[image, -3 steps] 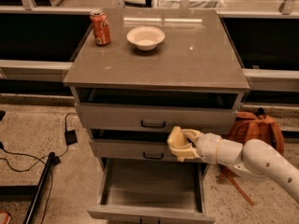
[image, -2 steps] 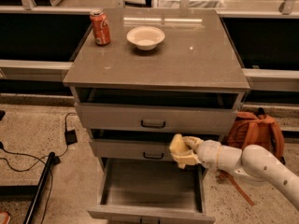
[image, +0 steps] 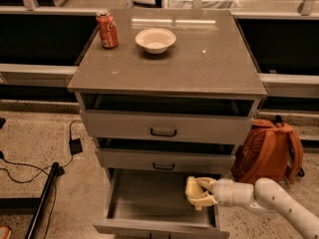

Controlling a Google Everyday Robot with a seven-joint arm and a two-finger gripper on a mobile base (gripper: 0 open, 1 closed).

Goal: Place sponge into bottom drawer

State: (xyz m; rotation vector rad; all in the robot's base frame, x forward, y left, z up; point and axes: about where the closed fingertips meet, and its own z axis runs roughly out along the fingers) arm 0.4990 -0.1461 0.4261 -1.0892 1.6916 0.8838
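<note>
Hand [image: 199, 193] sits below the counter [image: 199, 73] front edge, toward its front-right corner, fingers clamped on the sponge [image: 191, 187]. The sponge is over the right side of the open bottom drawer [image: 149, 195]; can't tell if it touches the floor. The drawer's front lip is cut off at the bottom. The arm [image: 279, 203] runs out at lower right. Red can [image: 107, 29] at the back-left corner, white bowl [image: 155, 39] beside it. Orange backpack [image: 269, 151] partly hidden behind the cabinet.
</note>
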